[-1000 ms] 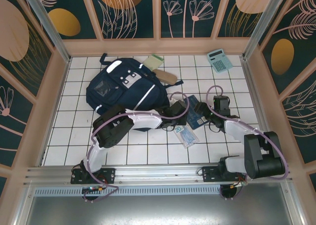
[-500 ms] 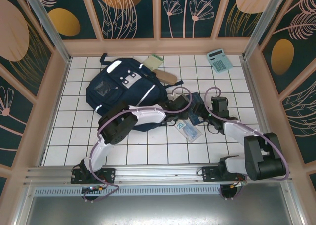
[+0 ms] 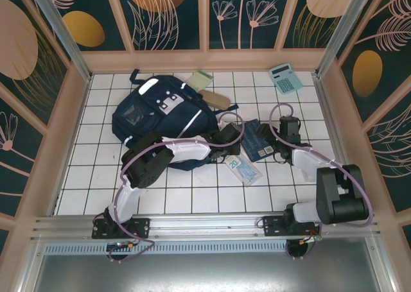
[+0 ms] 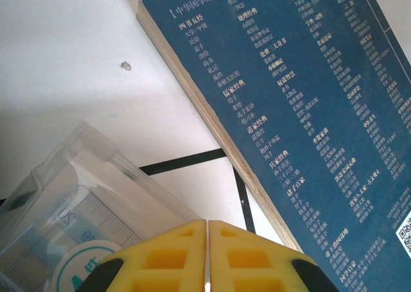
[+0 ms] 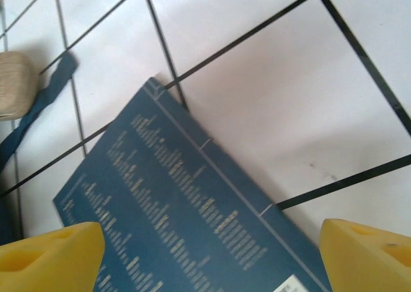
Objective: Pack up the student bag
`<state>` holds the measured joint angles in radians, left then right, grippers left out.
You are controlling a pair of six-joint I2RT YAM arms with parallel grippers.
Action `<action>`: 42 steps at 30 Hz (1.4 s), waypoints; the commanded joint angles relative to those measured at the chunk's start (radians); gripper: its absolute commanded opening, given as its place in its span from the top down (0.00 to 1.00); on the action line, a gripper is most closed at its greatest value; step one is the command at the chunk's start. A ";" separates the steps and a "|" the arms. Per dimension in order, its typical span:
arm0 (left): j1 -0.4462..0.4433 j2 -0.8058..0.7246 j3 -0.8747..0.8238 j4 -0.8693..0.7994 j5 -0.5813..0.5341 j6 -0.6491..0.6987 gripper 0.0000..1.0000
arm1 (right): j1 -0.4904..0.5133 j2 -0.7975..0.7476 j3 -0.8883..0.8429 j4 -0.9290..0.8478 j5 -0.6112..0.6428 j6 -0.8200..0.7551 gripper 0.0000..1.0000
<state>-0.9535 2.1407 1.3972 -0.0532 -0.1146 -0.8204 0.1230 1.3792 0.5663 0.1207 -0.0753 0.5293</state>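
The left gripper (image 4: 207, 257) has its yellow fingers pressed together, near a clear packet (image 4: 64, 208) and a blue book (image 4: 308, 112). The right gripper (image 5: 205, 260) hangs over that book, fingers wide apart. Farther back on the left, the student bag (image 3: 157, 115) lies on the white tiles (image 3: 90, 157).

Both arms stretched toward mid-table, wrists close together; one gripper closed, the other spread.
Left arm (image 3: 144, 163): elbow bent up and out on its own side, forearm running across toward the right, wrist low. Left gripper (image 3: 231, 151) has its yellow fingers (image 4: 167, 257) pressed flat together with only a hairline seam between them, tips pointing down. Right arm (image 3: 337, 199): shoulder block at the near right, forearm angled forward and inward, wrist tipped down. Right gripper (image 3: 275, 149) has jaws spread wide, with its yellow fingertips (image 5: 48, 257) at opposite bottom corners of the wrist view and nothing between them.
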 commanded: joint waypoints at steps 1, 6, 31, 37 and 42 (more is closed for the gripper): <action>0.011 0.016 0.043 -0.009 0.008 -0.016 0.89 | -0.017 0.059 0.027 0.017 -0.006 -0.011 0.12; 0.012 0.050 0.100 -0.005 0.032 -0.022 0.90 | -0.017 0.098 0.009 0.032 -0.052 -0.005 0.12; 0.053 0.212 0.270 -0.085 0.051 0.004 0.90 | 0.026 -0.064 -0.123 0.051 -0.178 0.080 0.16; 0.054 0.113 0.194 -0.050 0.039 0.009 0.84 | 0.026 -0.078 -0.108 0.020 -0.106 0.036 0.16; 0.054 0.000 0.066 0.013 -0.006 0.003 0.74 | 0.026 -0.043 -0.081 0.030 -0.070 0.018 0.16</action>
<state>-0.9024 2.2086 1.5166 -0.0525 -0.0879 -0.8234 0.1421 1.3193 0.4541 0.1528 -0.1783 0.5739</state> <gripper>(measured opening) 0.260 0.841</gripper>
